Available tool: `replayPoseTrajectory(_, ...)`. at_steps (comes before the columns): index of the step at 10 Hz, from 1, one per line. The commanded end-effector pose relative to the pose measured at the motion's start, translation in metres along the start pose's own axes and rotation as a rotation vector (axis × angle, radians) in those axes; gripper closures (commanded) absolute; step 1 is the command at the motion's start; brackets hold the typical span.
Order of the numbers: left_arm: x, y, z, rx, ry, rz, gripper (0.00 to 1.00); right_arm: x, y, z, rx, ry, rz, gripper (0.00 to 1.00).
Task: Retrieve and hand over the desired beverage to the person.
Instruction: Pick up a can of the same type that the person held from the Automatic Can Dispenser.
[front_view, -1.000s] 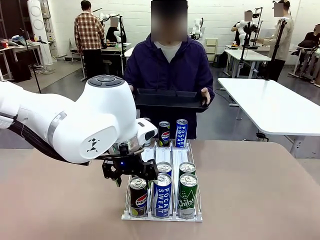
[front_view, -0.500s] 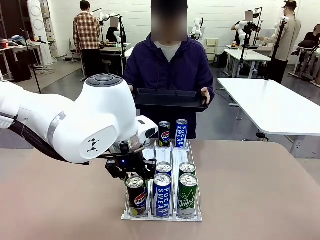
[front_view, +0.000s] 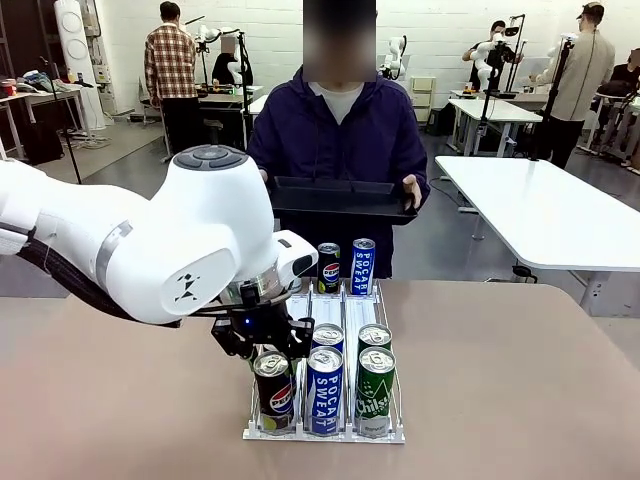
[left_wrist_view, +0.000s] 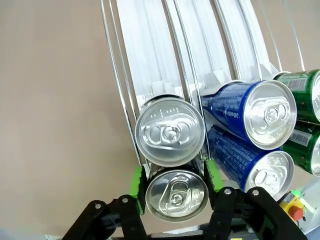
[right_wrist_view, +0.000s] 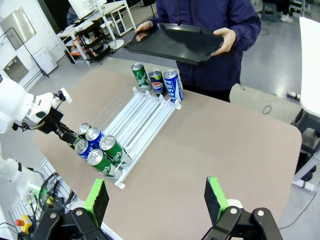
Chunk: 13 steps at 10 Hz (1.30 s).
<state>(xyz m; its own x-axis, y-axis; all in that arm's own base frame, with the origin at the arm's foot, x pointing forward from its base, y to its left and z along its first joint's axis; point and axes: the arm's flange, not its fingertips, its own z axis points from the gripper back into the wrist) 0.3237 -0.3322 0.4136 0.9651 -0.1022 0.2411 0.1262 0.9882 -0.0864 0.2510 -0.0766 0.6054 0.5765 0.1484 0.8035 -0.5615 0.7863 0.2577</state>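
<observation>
A white wire rack (front_view: 325, 434) on the table holds rows of drink cans. My left gripper (front_view: 262, 342) reaches down over the front-left can, a black Pepsi can (front_view: 275, 388). In the left wrist view its green pads (left_wrist_view: 136, 181) press both sides of that Pepsi can (left_wrist_view: 176, 195), so it is shut on it. A second silver-topped can (left_wrist_view: 170, 138) sits just behind in the same lane. My right gripper (right_wrist_view: 156, 200) hovers high over the table's near side, open and holding nothing. The person (front_view: 335, 140) stands across the table holding a black tray (front_view: 340, 198) with both hands.
Blue Pocari Sweat cans (front_view: 324, 388) and green cans (front_view: 375, 390) fill the other front lanes. More cans (front_view: 346, 266) stand at the rack's far end. The brown tabletop (front_view: 500, 380) lies bare to the right. Other people and tables are far behind.
My left gripper has stayed around the front-left Pepsi can and its fingers have drawn in against it. The can's top has shifted slightly left. The person and tray have stayed put.
</observation>
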Motion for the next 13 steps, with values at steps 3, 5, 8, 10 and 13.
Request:
replayPoseTrajectory(3,0.006,-0.027,0.122,0.004,0.042,-0.110,1.00,0.000,-0.001,-0.002,0.024,-0.004,0.001,0.00)
replayPoseTrajectory(5,0.012,-0.044,0.183,0.044,-0.026,-0.132,1.00,0.000,-0.001,-0.002,0.024,-0.004,0.001,0.00)
replayPoseTrajectory(8,0.040,-0.059,0.241,0.031,-0.088,-0.207,1.00,0.000,-0.001,-0.002,0.024,-0.004,0.001,0.00)
replayPoseTrajectory(10,0.069,-0.070,0.254,-0.001,-0.080,-0.220,1.00,0.000,-0.001,-0.002,0.024,-0.004,0.001,0.00)
replayPoseTrajectory(13,0.082,-0.083,0.259,-0.009,-0.092,-0.264,1.00,0.000,-0.001,-0.002,0.024,-0.004,0.001,0.00)
